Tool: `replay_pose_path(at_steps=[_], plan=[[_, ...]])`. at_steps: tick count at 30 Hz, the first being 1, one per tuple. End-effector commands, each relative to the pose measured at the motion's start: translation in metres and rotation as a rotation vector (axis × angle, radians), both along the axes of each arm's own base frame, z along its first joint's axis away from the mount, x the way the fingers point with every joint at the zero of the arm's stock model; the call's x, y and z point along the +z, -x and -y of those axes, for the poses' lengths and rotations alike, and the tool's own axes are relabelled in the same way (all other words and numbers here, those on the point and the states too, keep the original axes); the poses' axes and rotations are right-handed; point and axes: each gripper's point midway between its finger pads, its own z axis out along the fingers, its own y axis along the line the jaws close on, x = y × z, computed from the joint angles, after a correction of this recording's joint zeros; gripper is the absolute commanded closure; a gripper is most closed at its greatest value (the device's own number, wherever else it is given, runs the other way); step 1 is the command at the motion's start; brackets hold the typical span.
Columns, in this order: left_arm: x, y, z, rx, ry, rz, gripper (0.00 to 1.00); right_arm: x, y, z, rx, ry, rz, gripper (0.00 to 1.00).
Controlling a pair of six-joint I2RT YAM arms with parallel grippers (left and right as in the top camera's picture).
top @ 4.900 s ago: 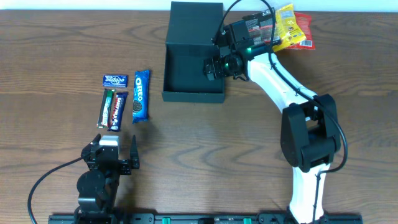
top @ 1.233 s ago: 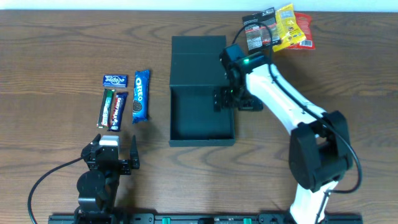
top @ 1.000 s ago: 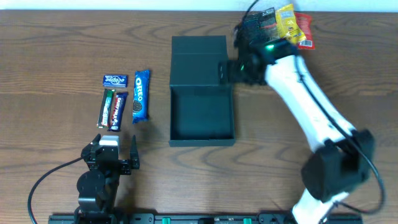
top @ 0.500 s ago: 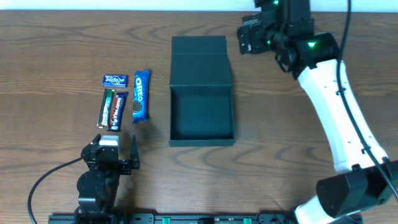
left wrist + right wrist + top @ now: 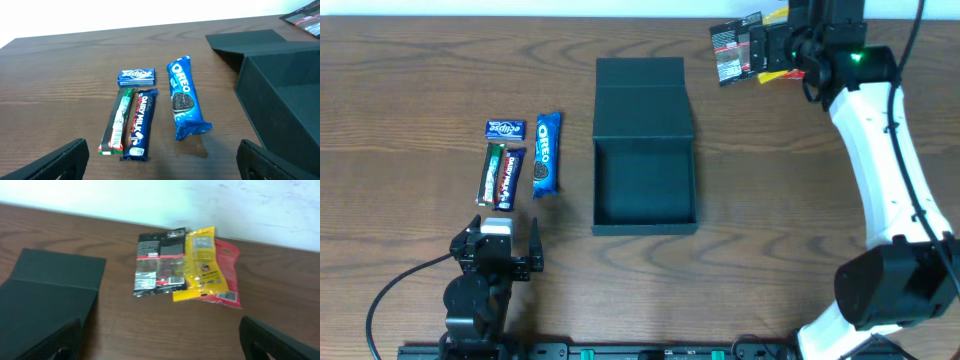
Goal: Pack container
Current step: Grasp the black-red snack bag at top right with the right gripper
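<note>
The container (image 5: 645, 215), a dark teal-black box, stands open at the table's middle, with its flap lid (image 5: 642, 85) lying flat behind it. It looks empty. It also shows in the left wrist view (image 5: 285, 95), and its lid shows in the right wrist view (image 5: 50, 282). My right gripper (image 5: 768, 48) is open and empty, and hovers at the far right by a black packet (image 5: 159, 262), a yellow packet (image 5: 202, 262) and a red packet (image 5: 226, 272). My left gripper (image 5: 505, 250) is open and empty, near the front left.
Left of the container lie an Oreo pack (image 5: 546, 152), a blue Eclipse pack (image 5: 505, 129), a Dairy Milk bar (image 5: 509, 178) and a green-red bar (image 5: 492, 172). The same snacks show in the left wrist view, the Oreo pack (image 5: 182, 97) nearest the container.
The container moved toward the table's front and middle with my right gripper at its rim. My right gripper then left it and swung up and right to the packets. My left arm stayed still.
</note>
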Motion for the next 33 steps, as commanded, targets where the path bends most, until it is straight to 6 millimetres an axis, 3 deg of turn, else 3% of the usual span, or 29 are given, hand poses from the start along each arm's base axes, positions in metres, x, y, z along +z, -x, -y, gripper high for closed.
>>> replay_pose_path(at_steps=[1,10,15,19,26,31,33], plan=[[-0.010,0.000,-0.003,0.012,-0.025,-0.020,0.05,-0.008,-0.007,0.005,0.029,-0.037,-0.006,0.01],[-0.010,0.000,-0.003,0.012,-0.026,-0.021,0.05,-0.069,-0.056,0.006,0.050,-0.053,-0.054,0.14],[-0.010,0.000,-0.003,0.012,-0.026,-0.021,0.05,-0.081,-0.095,0.003,0.053,-0.052,-0.096,0.18],[-0.010,0.000,-0.003,0.012,-0.026,-0.021,0.05,-0.097,-0.115,-0.005,0.062,-0.051,-0.123,0.18],[-0.010,0.000,-0.003,0.012,-0.026,-0.021,0.05,-0.157,-0.118,-0.017,0.084,-0.076,-0.233,0.21],[-0.010,0.000,-0.003,0.012,-0.026,-0.021,0.05,-0.181,-0.119,-0.017,0.070,-0.109,-0.268,0.24],[-0.010,0.000,-0.003,0.012,-0.026,-0.021,0.04,-0.186,-0.120,-0.014,0.060,-0.114,-0.270,0.33]])
